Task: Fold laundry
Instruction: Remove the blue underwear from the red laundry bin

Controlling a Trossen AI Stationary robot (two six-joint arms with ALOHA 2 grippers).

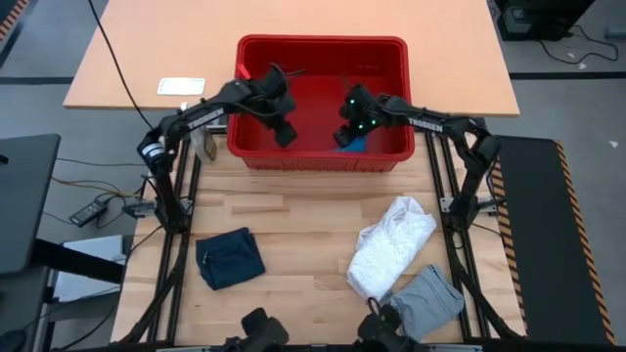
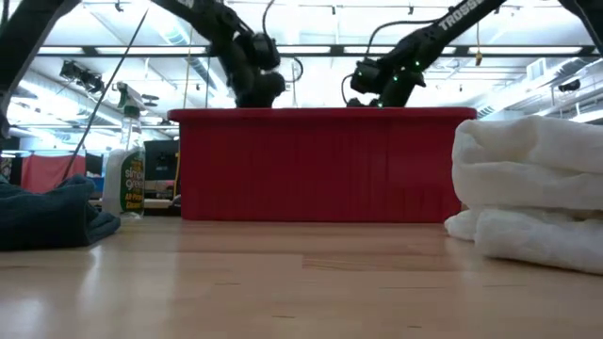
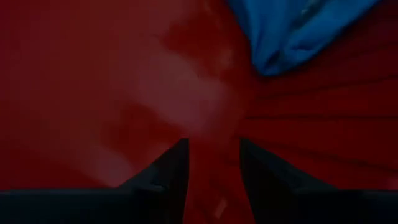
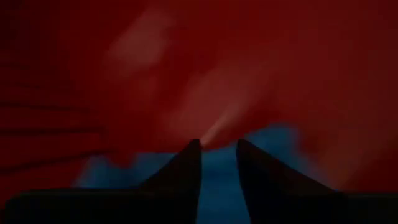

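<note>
Both arms reach down into the red basket (image 1: 323, 41). My left gripper (image 3: 213, 146) is open over the bare red floor, with a bright blue cloth (image 3: 298, 31) lying farther off. My right gripper (image 4: 217, 146) is open at that blue cloth (image 4: 273, 149), which lies on the basket floor by the near wall (image 1: 354, 144). On the near table rest a folded dark navy piece (image 1: 230, 257), a white crinkly piece (image 1: 391, 244) and a grey piece (image 1: 430, 298) that touches the white one's near end. My right gripper points down at the blue cloth. Whether the fingertips touch the cloth cannot be told. My left gripper touches nothing.
The basket's walls (image 2: 320, 165) enclose both grippers. A spray bottle (image 1: 207, 145) stands just left of the basket. A white card (image 1: 181, 86) lies on the far tabletop. Bare wood shows between the navy and white pieces (image 1: 303, 244).
</note>
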